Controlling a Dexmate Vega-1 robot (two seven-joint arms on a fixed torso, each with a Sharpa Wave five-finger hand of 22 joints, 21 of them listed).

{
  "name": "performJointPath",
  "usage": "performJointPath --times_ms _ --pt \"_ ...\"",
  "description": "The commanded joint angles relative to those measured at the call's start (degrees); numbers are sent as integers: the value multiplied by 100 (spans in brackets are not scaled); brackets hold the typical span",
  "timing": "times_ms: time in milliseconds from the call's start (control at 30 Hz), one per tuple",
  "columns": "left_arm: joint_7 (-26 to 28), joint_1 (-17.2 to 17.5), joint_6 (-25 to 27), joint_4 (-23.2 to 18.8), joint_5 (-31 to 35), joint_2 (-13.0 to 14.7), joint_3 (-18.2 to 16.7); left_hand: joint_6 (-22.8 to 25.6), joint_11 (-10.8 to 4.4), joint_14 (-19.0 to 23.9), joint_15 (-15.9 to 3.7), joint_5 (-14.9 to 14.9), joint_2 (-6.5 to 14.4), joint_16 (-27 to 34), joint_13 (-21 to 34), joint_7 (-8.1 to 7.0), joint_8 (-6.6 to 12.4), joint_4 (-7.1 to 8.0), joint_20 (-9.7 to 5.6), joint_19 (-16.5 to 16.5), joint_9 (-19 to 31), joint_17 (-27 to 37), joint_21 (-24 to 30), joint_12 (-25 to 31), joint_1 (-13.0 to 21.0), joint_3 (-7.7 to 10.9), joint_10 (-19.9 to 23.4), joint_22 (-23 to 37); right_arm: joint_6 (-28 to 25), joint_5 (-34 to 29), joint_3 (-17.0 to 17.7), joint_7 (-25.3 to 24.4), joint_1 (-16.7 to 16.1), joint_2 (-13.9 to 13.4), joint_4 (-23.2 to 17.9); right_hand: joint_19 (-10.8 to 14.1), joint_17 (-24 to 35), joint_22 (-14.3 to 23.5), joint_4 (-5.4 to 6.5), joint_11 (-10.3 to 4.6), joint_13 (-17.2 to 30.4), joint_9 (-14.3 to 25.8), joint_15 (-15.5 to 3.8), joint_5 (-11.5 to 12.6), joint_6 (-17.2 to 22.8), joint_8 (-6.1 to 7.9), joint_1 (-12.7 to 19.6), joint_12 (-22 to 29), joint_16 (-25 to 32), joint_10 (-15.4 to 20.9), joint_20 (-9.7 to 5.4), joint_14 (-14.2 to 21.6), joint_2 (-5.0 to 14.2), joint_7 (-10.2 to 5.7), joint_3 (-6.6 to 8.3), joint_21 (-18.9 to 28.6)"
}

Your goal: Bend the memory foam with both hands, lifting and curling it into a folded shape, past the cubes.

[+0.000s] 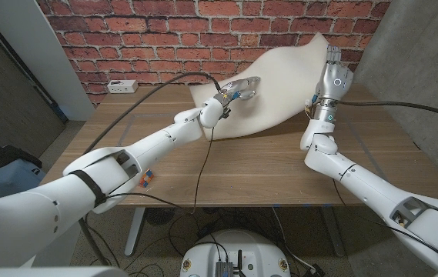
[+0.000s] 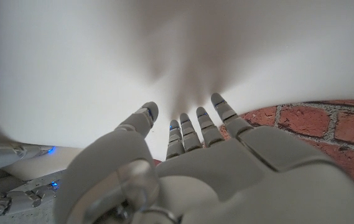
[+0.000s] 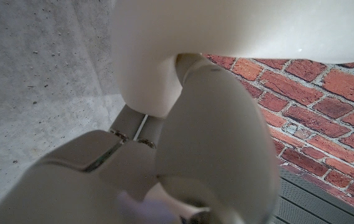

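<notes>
On table — memory foam (image 1: 280,81) curled up | left hand (image 1: 238,90) presses | right hand (image 1: 334,77) grips corner

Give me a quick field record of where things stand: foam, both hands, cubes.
foam: memory foam on the table's far side, its right end raised and curling up before the brick wall
left hand: left hand presses its fingertips into the foam's lower part
right hand: right hand grips the raised end, upright
cubes: small coloured cubes at the near left table edge, beside the left arm

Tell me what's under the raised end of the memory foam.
The right hand holds up that end of the memory foam, fingers pressed against it. The left hand presses on the lower part. The table beneath the foam is covered.
</notes>
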Motion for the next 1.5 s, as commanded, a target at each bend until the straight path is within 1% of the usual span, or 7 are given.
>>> performJointPath --times_ms 33,367,767,1033,1233,1300,1500 --pt "-159 -253 729 224 -276 -87 -50 -111 6 -55 -130 1 8 4 9 -33 -20 -22 26 33 17 10 -10 -29 -72 -26 -117 -1 389 -263 139 117 -366 -433 -503 -46 20 30 -3 -3 15 32 -639 38 47 -2 56 -19 13 46 -572 86 -5 -33 -7 42" --pt "-350 -443 1055 635 -458 -213 137 -408 -9 -125 -149 44 96 25 9 -18 -29 -44 94 168 14 12 20 -22 2 57 -358 2 928 -401 284 299 -583 -557 -1088 -78 21 54 -2 -11 17 33 -640 53 59 -9 58 -35 11 52 -573 119 -13 -37 -26 92" --pt "-459 -696 950 1287 -588 -348 372 -372 -15 -54 -195 87 133 65 6 -5 39 -75 102 272 10 11 50 42 99 171 -313 6 1253 -339 399 919 -623 -272 -1624 -104 17 82 -1 5 19 35 -636 73 71 -17 62 -59 -2 42 -575 134 -17 -26 -42 149" --pt "-420 -1059 568 2311 -613 -742 624 -287 -49 50 -217 121 174 109 5 -19 78 -53 62 310 7 26 59 102 195 302 -200 13 1161 -290 378 1401 -566 -24 -1783 -122 16 101 0 40 21 36 -633 92 81 -23 68 -77 -10 29 -577 146 -14 -10 -50 190" --pt "-404 -1440 63 3749 -786 -1325 855 -275 -47 69 -229 130 180 115 5 -2 81 -43 40 319 6 29 62 108 235 356 -187 16 974 -266 331 1806 -527 107 -1954 -137 16 112 0 48 22 37 -632 104 84 -28 70 -85 -14 31 -577 154 -14 2 -57 214" --pt "-502 -1556 155 4066 -945 -1482 995 -273 -44 69 -238 136 180 113 4 -3 80 -43 27 323 5 30 64 112 255 380 -178 17 853 -404 239 1916 -475 116 -1972 -142 16 117 0 56 22 37 -631 109 83 -31 71 -89 -16 31 -577 158 -13 6 -59 226" --pt "-791 -1676 781 3750 -1452 -1334 1690 -210 -63 143 -249 154 174 133 2 18 98 -49 12 366 3 31 81 144 349 482 -88 21 727 -502 114 2230 -375 185 -2054 -159 17 131 0 66 23 38 -630 125 87 -37 75 -101 -21 28 -577 169 -13 23 -66 257"
